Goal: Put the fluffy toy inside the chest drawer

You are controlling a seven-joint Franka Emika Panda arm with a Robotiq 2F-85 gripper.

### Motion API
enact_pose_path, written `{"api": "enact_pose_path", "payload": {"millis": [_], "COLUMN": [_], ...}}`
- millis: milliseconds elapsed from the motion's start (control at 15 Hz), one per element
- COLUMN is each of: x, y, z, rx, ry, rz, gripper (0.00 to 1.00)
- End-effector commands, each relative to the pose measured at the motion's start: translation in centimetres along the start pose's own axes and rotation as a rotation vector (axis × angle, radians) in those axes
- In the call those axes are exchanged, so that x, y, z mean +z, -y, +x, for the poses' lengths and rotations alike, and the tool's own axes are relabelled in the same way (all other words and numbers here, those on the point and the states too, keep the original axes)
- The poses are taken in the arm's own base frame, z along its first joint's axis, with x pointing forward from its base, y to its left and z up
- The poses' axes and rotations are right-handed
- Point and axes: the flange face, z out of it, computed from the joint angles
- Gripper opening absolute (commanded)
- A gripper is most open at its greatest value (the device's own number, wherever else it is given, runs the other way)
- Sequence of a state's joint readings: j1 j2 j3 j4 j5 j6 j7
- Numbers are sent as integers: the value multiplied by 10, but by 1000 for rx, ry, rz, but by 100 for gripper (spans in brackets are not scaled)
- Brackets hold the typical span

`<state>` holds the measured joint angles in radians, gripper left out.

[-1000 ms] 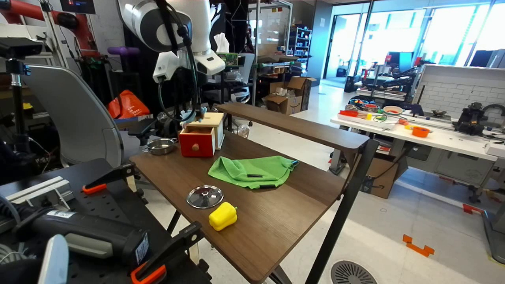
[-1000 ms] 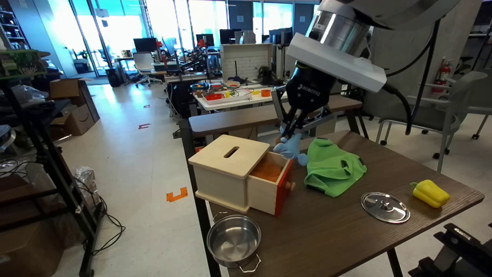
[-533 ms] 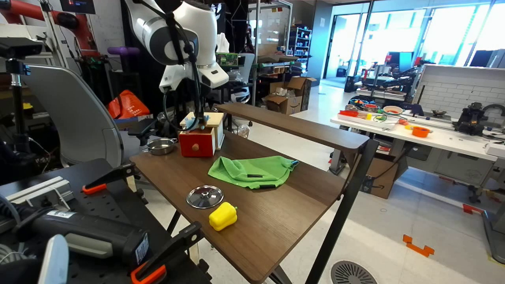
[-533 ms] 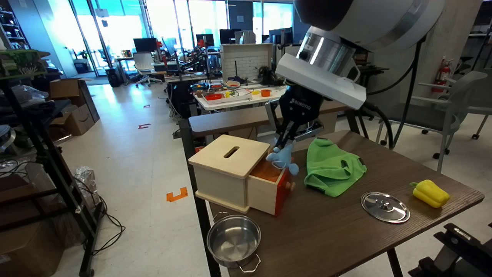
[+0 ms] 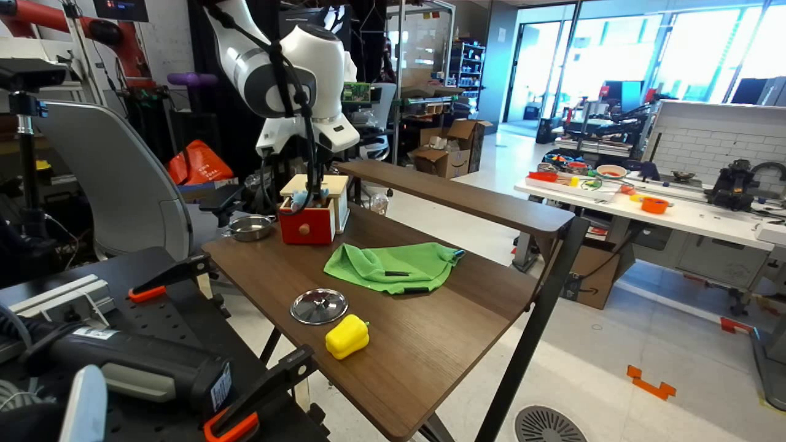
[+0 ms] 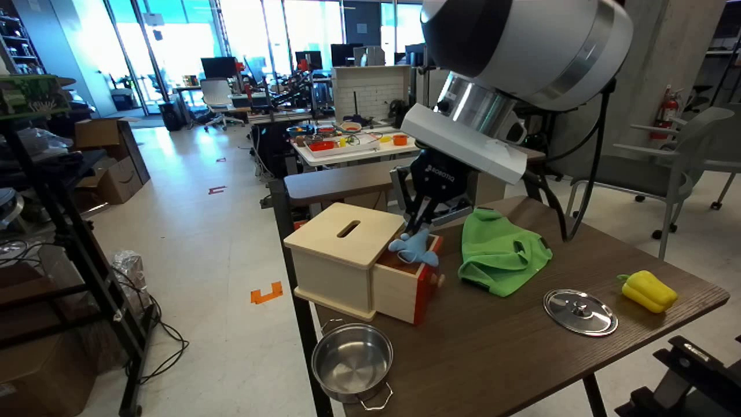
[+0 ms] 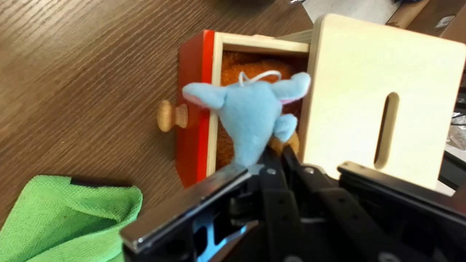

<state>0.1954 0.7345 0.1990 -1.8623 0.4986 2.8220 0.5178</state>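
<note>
You have brought the pale-blue, long-eared plush toy (image 7: 251, 109), clamped in your black two-fingered tool (image 7: 279, 152), down over the open, boxy, red-fronted wooden drawer (image 6: 395, 294) near the far edge of the brown wood-grain bench (image 5: 430, 344), so lowering and release probably remain.

Hangs from above in both exterior views, with the white arm (image 5: 330, 77) bent downward. In an exterior view, leads into a silver wrist (image 6: 476, 105), then a white plate (image 6: 463, 145) slanting down toward the right side of that view. Beneath, carries the black end effector (image 6: 415, 226), lettered ROBOTIQ, tilted to point down and toward the left side. In the wrist view, extends from the bottom edge, holding the dark fingers (image 7: 273, 180) close together, drawn in narrowly at the tips, with metal-edged linkages (image 7: 185, 204) set wide on both sides.
</note>
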Motion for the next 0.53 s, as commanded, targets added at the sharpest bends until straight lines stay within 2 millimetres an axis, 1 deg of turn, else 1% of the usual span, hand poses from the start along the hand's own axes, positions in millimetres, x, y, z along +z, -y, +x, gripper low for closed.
{"api": "enact_pose_path", "payload": {"millis": [0,67,133,200,267,467], "x": [11,13,14,15,15,12], "y": [5,4,4,4,4,4], "z": [6,6,6,5,5,4], "rx": [29,29,29,28,27,24], "ry": [25,30,37,42,46,47], "rz": [8,2,-2,-3,-3,-2], "gripper": [1,30,32,38,47,67]}}
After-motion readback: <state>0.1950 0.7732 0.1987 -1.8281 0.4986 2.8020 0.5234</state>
